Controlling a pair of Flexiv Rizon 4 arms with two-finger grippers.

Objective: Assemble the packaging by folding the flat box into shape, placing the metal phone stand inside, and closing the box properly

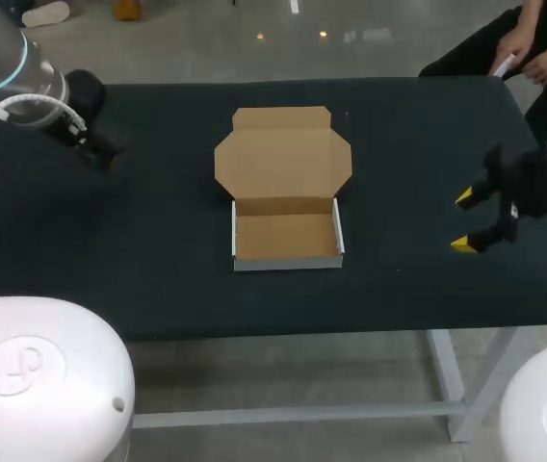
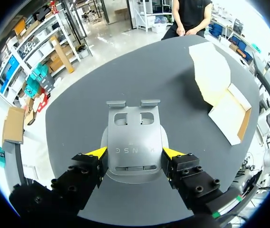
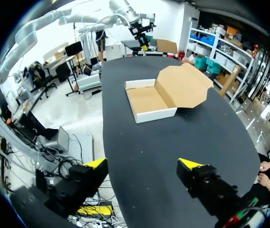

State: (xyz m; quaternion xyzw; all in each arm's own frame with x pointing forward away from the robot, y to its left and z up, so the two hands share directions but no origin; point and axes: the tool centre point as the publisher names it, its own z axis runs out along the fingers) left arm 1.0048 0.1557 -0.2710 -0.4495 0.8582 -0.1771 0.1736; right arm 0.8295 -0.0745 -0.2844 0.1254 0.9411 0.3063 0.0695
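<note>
The cardboard box (image 1: 288, 238) stands folded into a shallow tray at the table's middle, its lid (image 1: 283, 154) lying open flat behind it and its inside bare. The grey metal phone stand (image 2: 134, 130) sits between the fingers of my left gripper (image 2: 135, 153), whose yellow tips press its two sides. In the head view that gripper (image 1: 100, 152) is at the far left of the table, the stand hidden there. My right gripper (image 1: 466, 221) hangs open and empty at the right side, well away from the box (image 3: 149, 99), with nothing between its tips (image 3: 143, 164).
The dark table (image 1: 158, 279) carries only the box (image 2: 230, 114). Bare cloth lies between each gripper and the box. The table's right edge runs close under my right gripper.
</note>
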